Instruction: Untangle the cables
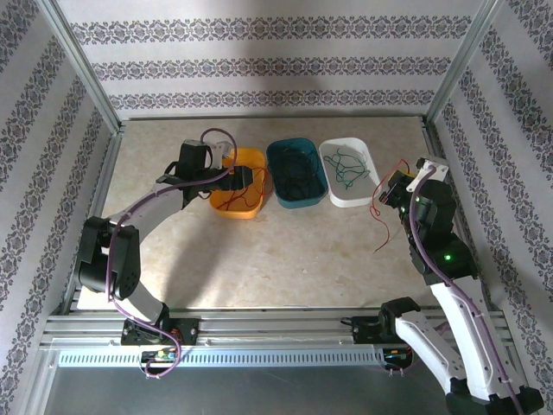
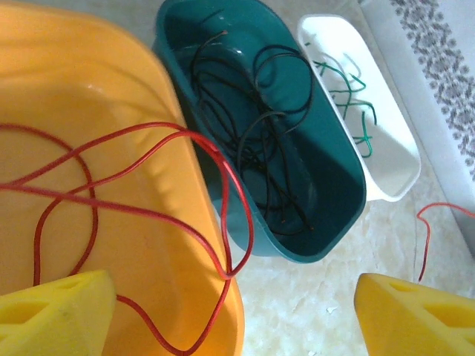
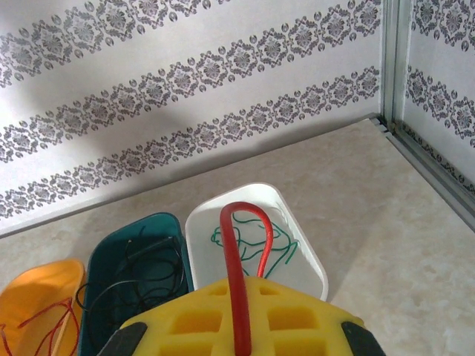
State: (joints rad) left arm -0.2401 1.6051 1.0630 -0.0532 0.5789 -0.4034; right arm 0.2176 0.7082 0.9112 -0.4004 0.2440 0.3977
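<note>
A red cable [image 2: 251, 225] lies in loose loops in the orange bin [image 1: 226, 213], with one loop draped over the rim. My left gripper [image 2: 236, 315] hovers above that rim, open, its yellow fingers [image 2: 56, 315] wide apart with nothing between them. Black cables [image 2: 256, 159] are coiled in the teal bin [image 1: 298, 205]. Green cables [image 2: 365, 137] lie in the white bin [image 1: 346, 203]. At the right of the table, my right gripper [image 3: 241, 326] is shut on a second red cable [image 3: 236, 252], which arches up out of the pads. Its tail [image 1: 378, 207] dangles toward the table.
The three bins stand side by side at the back middle of the table. Patterned walls and metal frame posts [image 1: 449, 78] close in the back and both sides. Bare tabletop [image 1: 285, 259] stretches in front of the bins.
</note>
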